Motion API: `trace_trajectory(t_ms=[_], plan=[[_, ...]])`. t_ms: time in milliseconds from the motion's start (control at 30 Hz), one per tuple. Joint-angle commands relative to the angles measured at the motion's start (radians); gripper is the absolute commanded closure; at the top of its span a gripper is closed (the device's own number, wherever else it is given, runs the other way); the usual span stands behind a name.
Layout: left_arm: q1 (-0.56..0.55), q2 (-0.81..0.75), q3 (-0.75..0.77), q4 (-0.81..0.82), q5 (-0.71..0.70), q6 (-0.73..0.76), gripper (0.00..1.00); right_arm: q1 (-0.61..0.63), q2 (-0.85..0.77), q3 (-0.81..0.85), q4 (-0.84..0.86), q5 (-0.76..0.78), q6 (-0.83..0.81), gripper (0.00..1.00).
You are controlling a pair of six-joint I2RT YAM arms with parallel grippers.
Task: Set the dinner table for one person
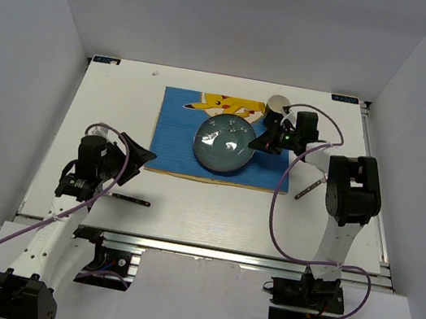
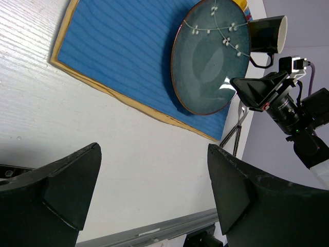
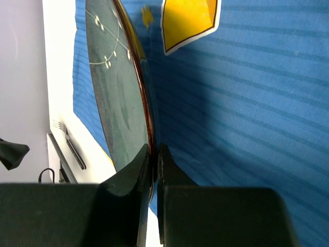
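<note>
We record one dinner table (image 1: pixel 187 213), a white rectangle lying under everything else, its long axis running left to right across the top view and its metal rail along the near edge above the arm bases. Two small blue tags sit at its far corners, too small for us to read. On its centre, toward the far side, lies one blue placemat (image 1: pixel 175 128), long axis also left to right and turned slightly off square with the table. It carries a yellow cartoon figure at its far edge, and we find no legible wording on it. One round blue-grey plate (image 1: pixel 221 149) with a white sprig pattern sits at the middle of the mat; we cannot tell whether it lies fully flat. One dark mug (image 1: pixel 277 105) with a pale interior stands at the mat's far right corner, just beyond the plate. We count two utensils: a fork (image 1: pixel 130 199) on bare table near the left front, and a dark-handled utensil (image 1: pixel 306 191) of uncertain type just off the mat's right edge. The right gripper (image 3: pixel 154 154) is clamped on the plate's right rim, a finger on each face. The left gripper (image 2: pixel 154 152) hovers over bare table left of the mat, fingers wide apart and holding nothing
</note>
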Motion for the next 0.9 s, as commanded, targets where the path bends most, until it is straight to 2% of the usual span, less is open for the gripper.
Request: trace_trajectory(t_ms=[0,300,567,667,867], plan=[[-0.001,-0.017,0.014,0.002,0.003,-0.002,0.07,0.015,-0.026,0.054,0.119,-0.078,0.052,1.00],[-0.001,-0.012,0.016,0.007,0.006,-0.001,0.07,0.019,-0.016,0.040,0.122,-0.060,0.043,1.00],[-0.001,-0.016,0.016,0.007,0.004,0.003,0.07,0.018,-0.009,0.036,0.082,-0.051,-0.012,0.80],[-0.001,-0.021,0.011,0.012,0.006,0.000,0.07,0.019,-0.015,0.039,0.057,-0.031,-0.046,0.68],[-0.001,-0.029,0.016,0.007,0.003,0.001,0.07,0.018,-0.027,0.045,0.005,0.001,-0.107,0.56]])
